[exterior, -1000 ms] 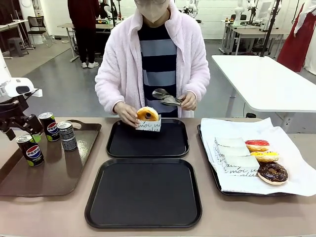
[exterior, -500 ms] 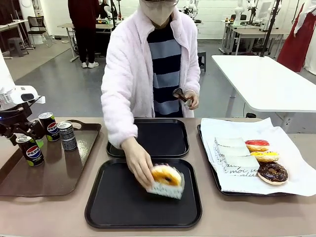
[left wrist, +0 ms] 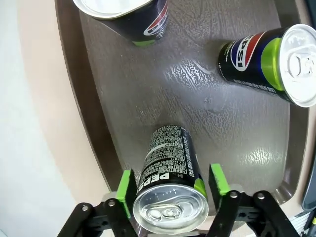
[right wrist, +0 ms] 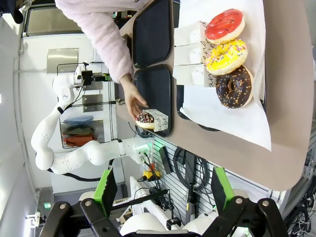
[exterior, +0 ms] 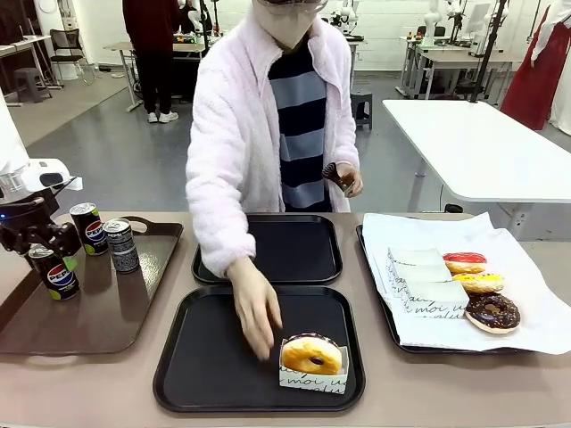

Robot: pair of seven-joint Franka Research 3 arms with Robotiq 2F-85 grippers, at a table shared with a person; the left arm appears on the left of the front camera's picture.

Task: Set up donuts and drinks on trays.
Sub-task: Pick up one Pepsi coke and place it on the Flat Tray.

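Observation:
My left gripper (exterior: 42,242) stands over the brown tray, shut on a black Pepsi can (left wrist: 170,197); its green pads (left wrist: 127,185) sit against the can's sides. Two more cans (exterior: 87,227) (exterior: 120,245) stand upright behind it. A chocolate-topped donut (exterior: 311,354) with sprinkles in a white sleeve lies in the front right corner of the near black tray (exterior: 205,357). The person's hand (exterior: 255,312) hovers just left of the donut. The far black tray (exterior: 294,259) has nothing on it. My right gripper (right wrist: 163,192) is open, high above the table's right end.
The brown handled tray (exterior: 107,312) holds the cans at the left. At the right, a white-paper-lined tray (exterior: 419,330) carries red (exterior: 465,261), yellow (exterior: 479,283) and chocolate (exterior: 492,310) donuts beside paper sleeves. The person's other hand holds tongs (exterior: 333,176).
The person carried the sleeved donut from the far tray to the near tray and set it down. My left gripper closed on the front can.

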